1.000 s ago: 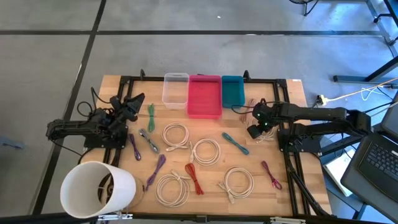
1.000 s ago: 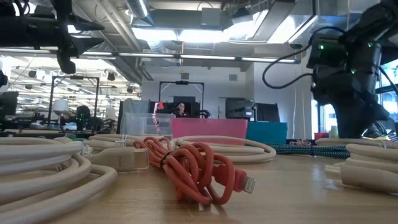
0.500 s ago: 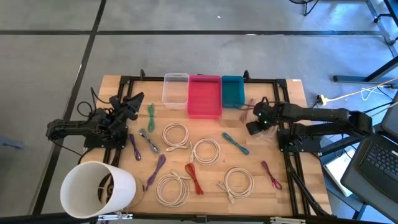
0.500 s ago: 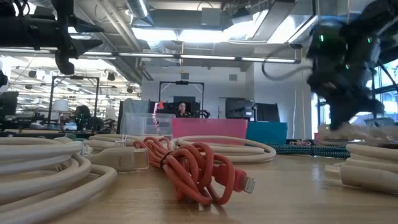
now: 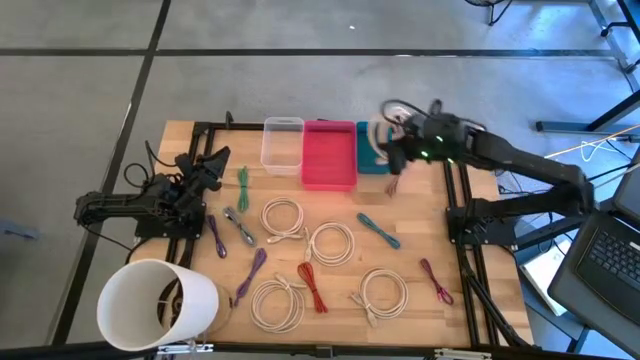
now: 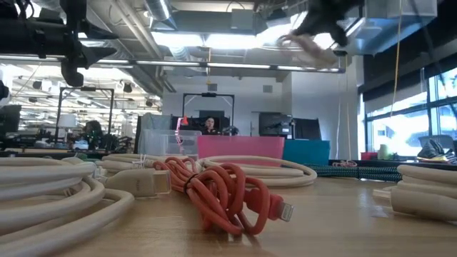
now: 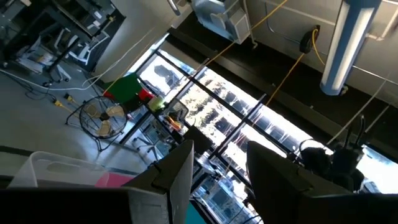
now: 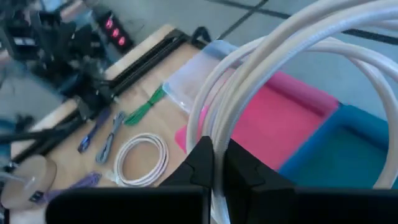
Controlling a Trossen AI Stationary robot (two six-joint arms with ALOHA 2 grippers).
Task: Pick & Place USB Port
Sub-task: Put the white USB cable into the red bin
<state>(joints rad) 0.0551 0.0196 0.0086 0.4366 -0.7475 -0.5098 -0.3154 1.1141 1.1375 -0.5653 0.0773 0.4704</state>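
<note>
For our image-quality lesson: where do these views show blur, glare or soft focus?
Low view: the right gripper and its white cable smear with motion; the red cable is sharp. Left wrist view: windows glare bright. Right wrist view: the table's far side blurs.

even daylight; window glare; right arm motion-blurred

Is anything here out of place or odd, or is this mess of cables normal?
Mostly it looks orderly: coiled cables lie apart on the table. The odd one is the white cable, which hangs in the air, pinched in the right gripper above the teal bin. The left gripper waits empty at the table's left.
</note>
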